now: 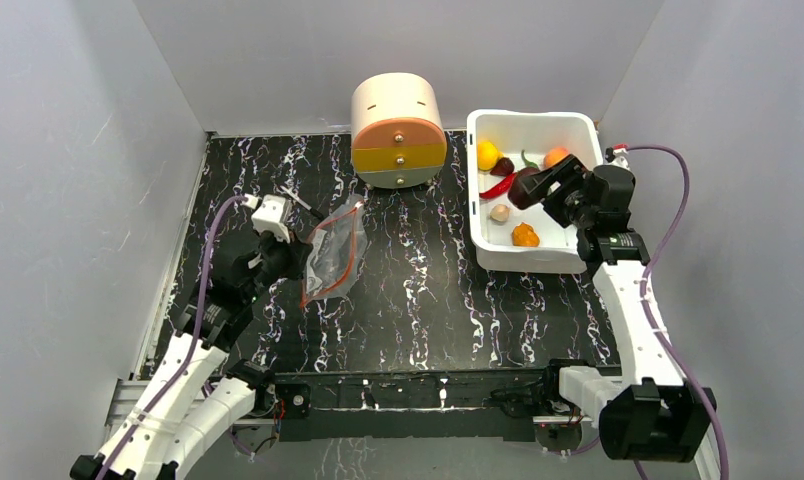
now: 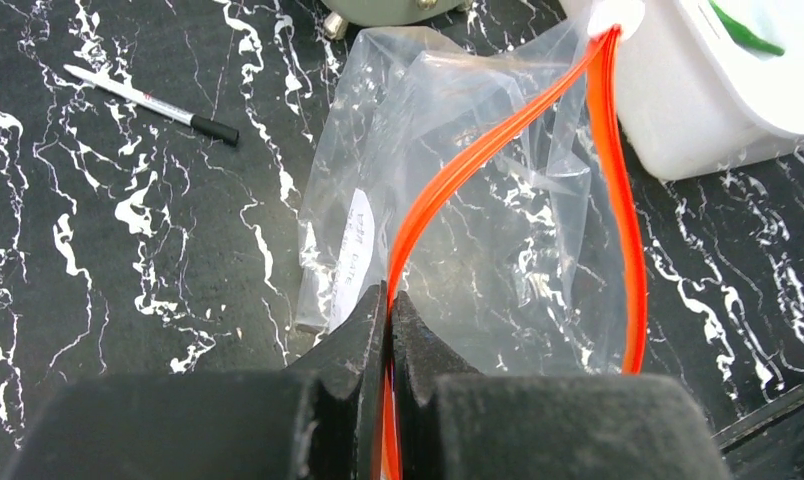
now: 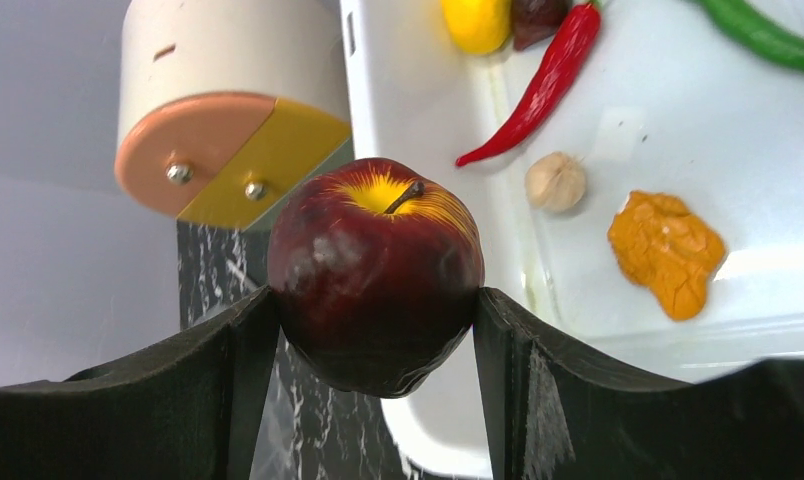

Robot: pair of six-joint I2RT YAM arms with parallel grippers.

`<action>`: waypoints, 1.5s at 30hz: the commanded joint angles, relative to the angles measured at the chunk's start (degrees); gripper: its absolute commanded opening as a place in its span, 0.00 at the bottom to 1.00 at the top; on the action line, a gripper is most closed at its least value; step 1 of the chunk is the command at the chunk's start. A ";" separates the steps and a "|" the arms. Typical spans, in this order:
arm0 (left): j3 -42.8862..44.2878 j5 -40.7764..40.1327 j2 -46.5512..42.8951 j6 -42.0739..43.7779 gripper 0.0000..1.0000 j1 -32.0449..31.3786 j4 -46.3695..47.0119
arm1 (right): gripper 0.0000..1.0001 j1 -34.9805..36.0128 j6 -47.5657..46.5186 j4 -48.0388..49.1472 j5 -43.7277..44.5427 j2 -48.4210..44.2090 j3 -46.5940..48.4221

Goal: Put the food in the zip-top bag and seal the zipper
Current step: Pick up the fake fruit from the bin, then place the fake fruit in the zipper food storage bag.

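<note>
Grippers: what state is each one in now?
Left gripper: closed on the zipper.
Right gripper: closed, holding the dark red apple.

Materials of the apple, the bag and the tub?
Apple: probably moulded plastic or foam, glossy painted maroon skin with highlights. Zip-top bag: thin clear plastic film, crinkled, orange-red zipper. Tub: white, smooth, glossy hard plastic by the look.

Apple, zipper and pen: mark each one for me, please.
Apple [image 3: 378, 280]: right wrist view, centre of its dark red skin.
Zipper [image 2: 478, 158]: left wrist view, left orange strand, mid-length.
Pen [image 2: 150, 101]: left wrist view, middle of white barrel.
</note>
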 commanded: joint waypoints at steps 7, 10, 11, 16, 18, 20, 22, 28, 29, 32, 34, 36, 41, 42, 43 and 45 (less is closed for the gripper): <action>16.86 -6.85 8.82 -1.12 0.00 -0.12 -8.29 | 0.50 8.02 1.73 -6.64 -7.17 -6.72 1.31; 19.28 -10.63 10.50 -1.38 0.00 -0.11 -11.25 | 0.51 11.90 2.76 -6.90 -6.59 -6.84 1.75; 19.51 -11.27 10.92 -1.52 0.00 -0.11 -11.84 | 0.51 13.64 3.43 -6.75 -6.15 -6.90 1.76; 16.95 -7.99 11.89 -2.11 0.00 -0.11 -10.88 | 0.52 23.45 8.86 -3.83 -5.65 -5.87 1.65; 15.76 -6.77 11.81 -2.87 0.00 -0.11 -9.96 | 0.52 26.09 10.91 -2.81 -6.28 -4.91 2.51; 14.51 -5.13 11.96 -3.86 0.00 -0.11 -9.07 | 0.52 29.71 13.04 -0.51 -5.82 -4.52 2.82; 13.38 -1.99 12.41 -5.19 0.00 -0.13 -7.79 | 0.51 33.63 14.19 2.55 -4.58 -3.79 2.64; 11.43 4.75 13.80 -9.37 0.00 -0.11 -6.59 | 0.51 43.92 16.20 7.14 -0.30 3.83 5.79; 11.05 4.98 13.61 -9.78 0.00 -0.11 -6.52 | 0.51 45.70 16.55 8.53 0.60 4.81 6.44; 9.82 5.33 12.77 -10.91 0.00 -0.11 -6.28 | 0.50 49.32 17.76 11.69 1.03 8.14 8.17; 9.31 6.33 12.05 -11.51 0.00 -0.11 -6.08 | 0.50 51.46 18.07 12.31 1.34 11.14 9.77; 8.93 7.51 11.42 -12.16 0.00 -0.12 -5.64 | 0.51 52.84 18.31 11.04 1.87 13.76 11.77; 7.97 8.76 10.36 -13.42 0.00 -0.12 -5.21 | 0.49 55.69 21.63 15.66 4.37 15.73 9.90; 7.62 8.78 10.28 -13.55 0.00 -0.11 -5.08 | 0.49 56.16 22.09 15.83 4.89 16.32 9.76; 7.49 8.89 10.26 -13.79 0.00 -0.11 -5.19 | 0.49 56.44 22.26 15.57 5.07 17.10 9.86; 7.42 9.45 10.25 -14.03 0.00 -0.13 -5.33 | 0.50 56.85 22.38 14.18 5.40 18.65 10.34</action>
